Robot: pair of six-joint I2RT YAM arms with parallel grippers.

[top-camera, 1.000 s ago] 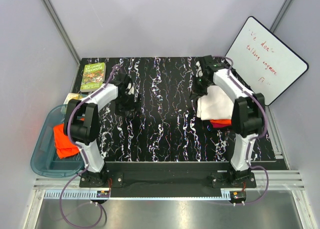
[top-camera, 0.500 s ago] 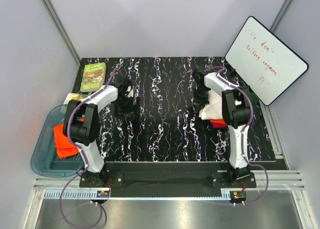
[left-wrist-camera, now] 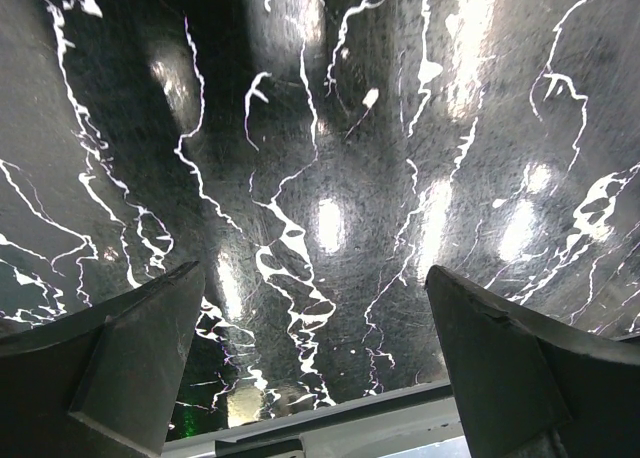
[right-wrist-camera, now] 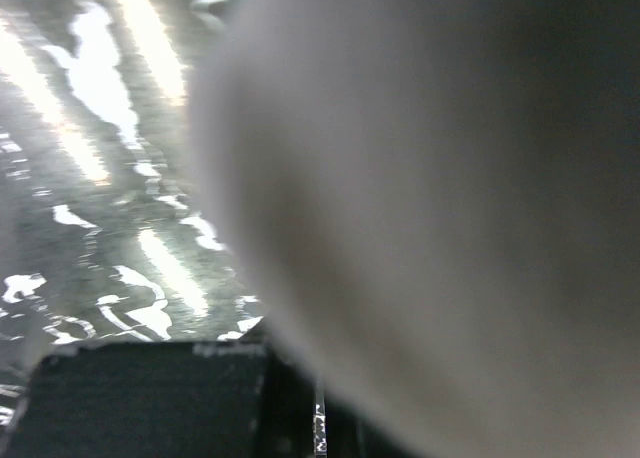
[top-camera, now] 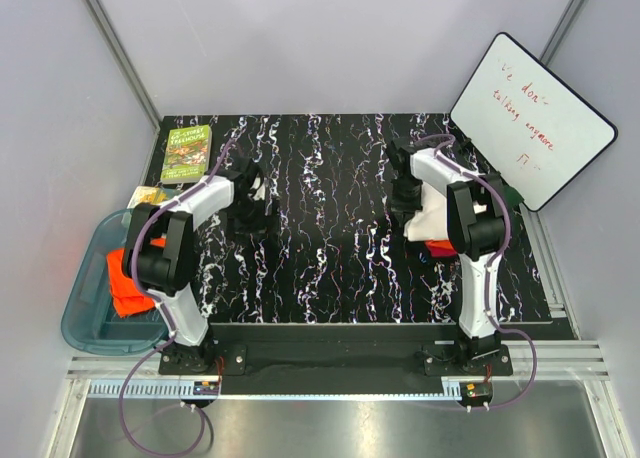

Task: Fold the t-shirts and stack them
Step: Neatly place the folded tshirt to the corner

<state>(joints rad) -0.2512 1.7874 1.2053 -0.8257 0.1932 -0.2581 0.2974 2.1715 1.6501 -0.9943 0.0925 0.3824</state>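
Right of centre from above, my closed right gripper (top-camera: 403, 200) touches the cream t-shirt (top-camera: 432, 218); the wrist view shows my left gripper (left-wrist-camera: 312, 278) spread wide, empty.

Three t-shirts (top-camera: 430, 214) (two orange), two arms (top-camera: 192, 206), one book (top-camera: 187, 153)

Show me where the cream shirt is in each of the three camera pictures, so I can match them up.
Top external: the cream shirt lies at the right, partly under the right arm.
Left wrist: not in it.
Right wrist: a blurred pale mass fills the right side, apparently the same shirt.
Shared landmark: the black, white-veined tabletop.
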